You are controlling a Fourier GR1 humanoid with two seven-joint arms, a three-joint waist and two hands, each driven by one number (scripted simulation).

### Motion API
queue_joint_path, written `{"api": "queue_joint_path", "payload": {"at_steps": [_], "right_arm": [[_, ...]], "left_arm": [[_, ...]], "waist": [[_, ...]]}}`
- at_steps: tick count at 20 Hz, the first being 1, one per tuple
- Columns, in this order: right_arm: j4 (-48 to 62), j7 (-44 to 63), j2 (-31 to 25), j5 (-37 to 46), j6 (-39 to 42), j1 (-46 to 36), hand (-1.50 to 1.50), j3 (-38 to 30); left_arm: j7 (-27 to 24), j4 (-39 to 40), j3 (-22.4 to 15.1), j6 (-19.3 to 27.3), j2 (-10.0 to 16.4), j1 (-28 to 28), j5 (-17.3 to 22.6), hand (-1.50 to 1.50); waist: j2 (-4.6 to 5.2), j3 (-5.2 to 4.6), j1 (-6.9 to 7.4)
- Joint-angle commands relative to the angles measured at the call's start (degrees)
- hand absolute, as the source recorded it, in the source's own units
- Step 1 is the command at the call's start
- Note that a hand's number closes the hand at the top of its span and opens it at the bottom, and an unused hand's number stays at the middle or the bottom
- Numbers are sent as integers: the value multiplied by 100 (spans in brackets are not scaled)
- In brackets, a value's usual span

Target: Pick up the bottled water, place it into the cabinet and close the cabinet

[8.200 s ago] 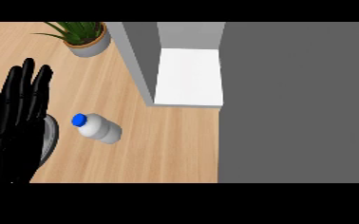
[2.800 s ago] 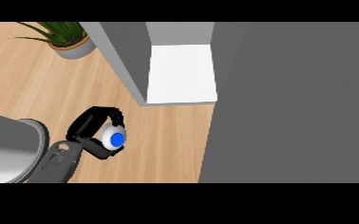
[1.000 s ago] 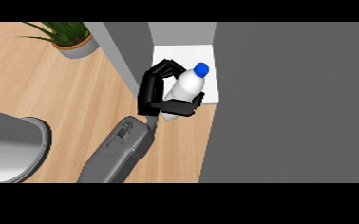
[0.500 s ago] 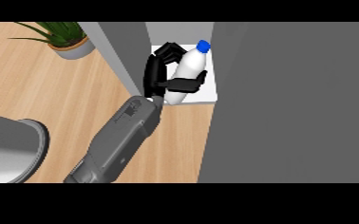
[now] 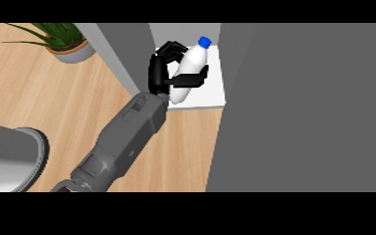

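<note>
The cabinet (image 5: 294,104) fills the right side of the head view as a broad grey mass. Its opening shows a white floor (image 5: 211,88), bounded on the left by a grey panel (image 5: 121,50). Whether that panel is a side wall or the open door cannot be determined.

The left forearm (image 5: 125,139) enters from the lower left and runs diagonally up to the opening. The right hand is not in view, so the left hand is the only one near the cabinet.

The bottled water (image 5: 192,62) sits over the white floor, inside the opening. Its long axis is tilted: the blue cap (image 5: 205,41) points up and to the right, away from the wrist, and the base points back toward the forearm. Whether the base touches the floor cannot be determined.

The left hand (image 5: 160,69) lies on the bottle's left side. Its fingers curl round the far side, and the thumb (image 5: 189,79) crosses the near side, grasping the bottle at mid-body.

Judgement: release calls for righting the bottle and lowering it onto the floor before the fingers uncurl leftward.
</note>
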Motion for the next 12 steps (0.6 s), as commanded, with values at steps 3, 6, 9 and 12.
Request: {"api": "queue_joint_path", "payload": {"at_steps": [3, 6, 9, 12], "right_arm": [[-307, -44, 51, 153, -18, 130, -150, 147], [-482, 37, -239, -338, 225, 95, -150, -363], [-395, -240, -134, -22, 199, 330, -150, 168], [-475, -291, -222, -396, 238, 407, -150, -399]], "left_arm": [[-162, 902, 4, 335, -1, -596, 37, 150], [-581, 1399, 313, 265, -1, -761, -32, 150], [-737, 1643, 420, 351, -1, -920, 19, 150], [-612, 1963, 334, 206, 181, -1183, -222, 150]], "waist": [[13, -1, -48], [58, 0, -64], [56, -2, -158], [46, 4, -75]]}}
